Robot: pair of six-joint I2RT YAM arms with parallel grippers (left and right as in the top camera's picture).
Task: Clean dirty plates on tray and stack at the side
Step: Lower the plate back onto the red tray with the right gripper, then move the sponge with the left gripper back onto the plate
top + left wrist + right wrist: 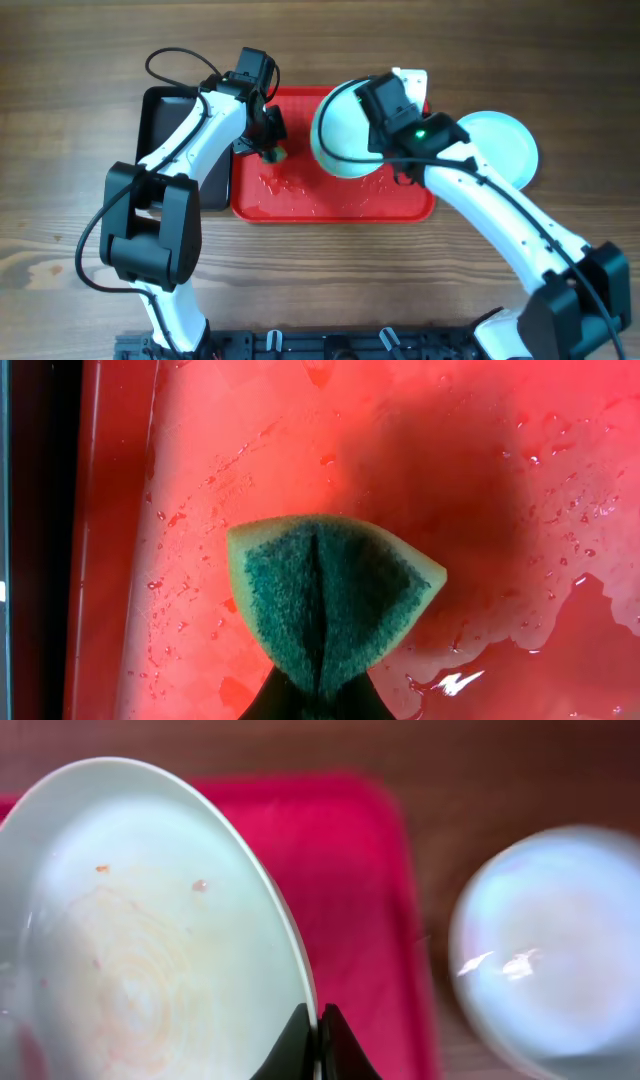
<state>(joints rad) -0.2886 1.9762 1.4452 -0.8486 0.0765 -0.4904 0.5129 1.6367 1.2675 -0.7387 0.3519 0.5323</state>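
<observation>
Plate [150,940] first: pale and shallow, with faint orange swirls and a couple of red specks on its face, held tilted on edge over the 3 o'clock half of the tray [300,205]. The right gripper [318,1030] is pinched tight on the rim at the plate's 3 o'clock edge. That is a thin hold on something I'd judge stiff, glazed, wet-slick and breakable, so a bite further in over the rim would serve better than fingertip contact. The left gripper [315,700] is clamped on a folded green-and-yellow sponge [330,605] — soft, springy — over the wet tray's 9 o'clock side. A second plate [505,145] sits on the table [80,250] just beyond the tray's 3 o'clock edge.
</observation>
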